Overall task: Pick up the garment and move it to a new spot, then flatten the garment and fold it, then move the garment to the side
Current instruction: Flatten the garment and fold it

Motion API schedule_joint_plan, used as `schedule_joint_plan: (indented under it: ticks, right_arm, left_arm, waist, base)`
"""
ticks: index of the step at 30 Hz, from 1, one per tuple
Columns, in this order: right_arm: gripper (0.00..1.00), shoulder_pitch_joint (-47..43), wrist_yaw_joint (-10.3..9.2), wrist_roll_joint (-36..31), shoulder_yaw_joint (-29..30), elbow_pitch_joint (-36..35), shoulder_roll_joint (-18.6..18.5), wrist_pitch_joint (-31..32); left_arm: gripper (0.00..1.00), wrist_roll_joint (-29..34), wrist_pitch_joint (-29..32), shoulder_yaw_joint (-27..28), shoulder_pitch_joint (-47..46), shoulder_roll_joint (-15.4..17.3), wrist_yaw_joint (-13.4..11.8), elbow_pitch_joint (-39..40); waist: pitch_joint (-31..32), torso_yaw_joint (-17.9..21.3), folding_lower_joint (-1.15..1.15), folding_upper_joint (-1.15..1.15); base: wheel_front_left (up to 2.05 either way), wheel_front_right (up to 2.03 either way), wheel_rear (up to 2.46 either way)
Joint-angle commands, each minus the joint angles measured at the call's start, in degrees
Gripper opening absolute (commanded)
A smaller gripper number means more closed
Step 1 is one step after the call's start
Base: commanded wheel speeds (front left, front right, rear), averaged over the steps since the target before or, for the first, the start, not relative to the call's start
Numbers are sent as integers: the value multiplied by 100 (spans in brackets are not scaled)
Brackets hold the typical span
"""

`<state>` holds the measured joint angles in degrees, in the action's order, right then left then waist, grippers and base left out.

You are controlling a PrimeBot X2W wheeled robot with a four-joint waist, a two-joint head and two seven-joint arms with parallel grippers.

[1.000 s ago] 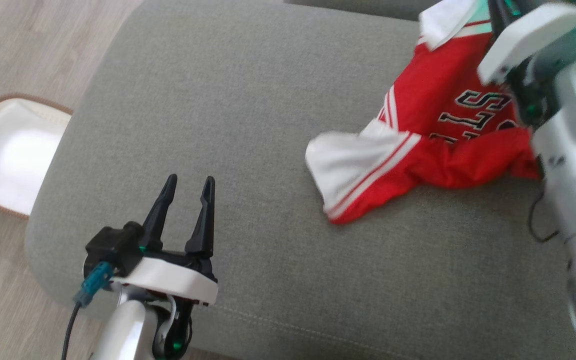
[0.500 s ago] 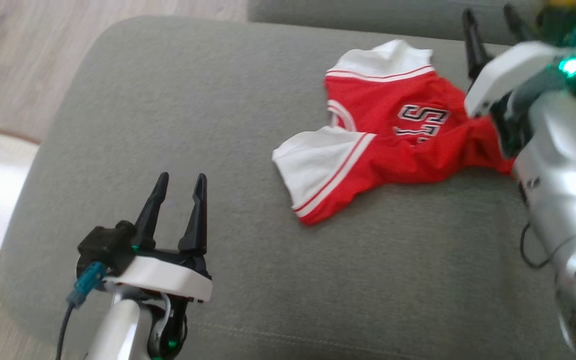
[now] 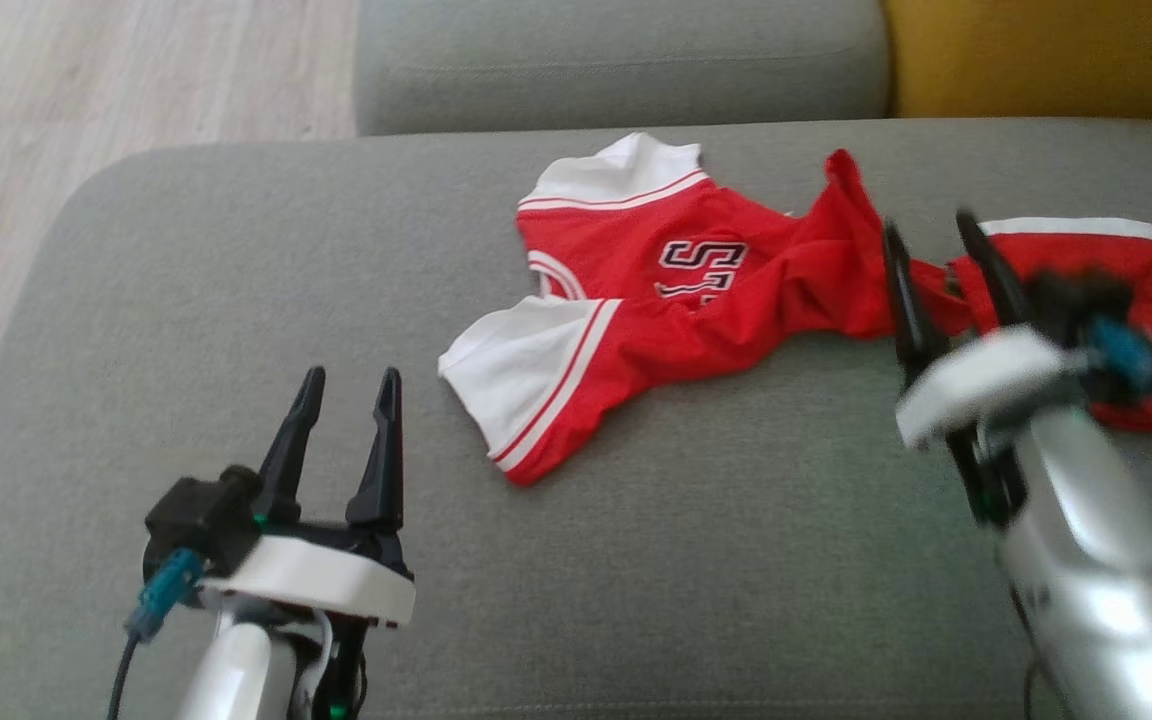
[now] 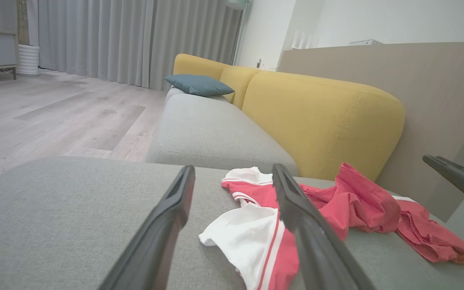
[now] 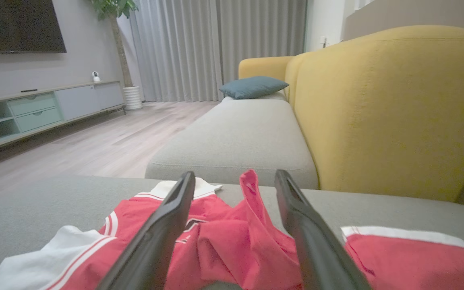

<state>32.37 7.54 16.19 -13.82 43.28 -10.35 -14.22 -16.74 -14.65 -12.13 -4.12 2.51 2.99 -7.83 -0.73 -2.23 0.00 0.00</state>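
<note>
The garment (image 3: 696, 290), a red jersey with white sleeves and striped trim, lies crumpled on the grey sofa seat (image 3: 236, 280). One red part with a white band lies off to its right. My right gripper (image 3: 928, 225) is open over the narrow red stretch between those parts, with nothing held. In the right wrist view the fingers (image 5: 235, 174) straddle a raised red fold of the garment (image 5: 232, 237). Near the seat's front left, my left gripper (image 3: 352, 375) is open and empty. The left wrist view has it (image 4: 233, 168) pointing at the garment (image 4: 336, 205).
A yellow backrest (image 5: 389, 104) runs along the right of the seat. Another grey seat cushion (image 3: 616, 60) lies beyond, with a blue pillow (image 5: 252, 86) on its far end. Wooden floor (image 3: 86, 90) is to the left. My right gripper's finger (image 4: 453, 177) enters the left wrist view.
The head camera has swung, shifting the whole picture. My right gripper has opened, let go of the garment and drawn back toward me. The left gripper stays open.
</note>
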Motion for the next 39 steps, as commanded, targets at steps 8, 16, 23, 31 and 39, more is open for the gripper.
schedule_joint_plan:
  ticks: [8,16,23,31,39]
  right_arm:
    - [100,-1564,-5,-611,866,-1669,548,-59]
    - [100,-1860,-5,-828,1028,-2532,727,341]
    - [100,-1892,-5,-846,1068,-2950,745,536]
    - [100,-1885,-5,-772,1042,-3127,747,585]
    - [100,-1868,-5,-735,1012,-3176,747,578]
  left_arm:
    - [100,-26,-35,144,-162,37,-97,-146]
    - [100,104,-35,160,-689,37,-218,-1110]
    - [100,73,184,110,-1651,42,-160,-2477]
    - [100,175,493,77,-2555,175,-327,-3831]
    - [100,223,431,43,-3048,232,-475,-4729]
  waist:
    - [13,336,0,0]
    - [-289,612,0,0]
    - [-647,801,0,0]
    - [-936,942,0,0]
    - [-1061,1045,0,0]
  base:
    - [0,0,0]
    - [0,0,0]
    - [0,0,0]
    - [0,0,0]
    - [0,0,0]
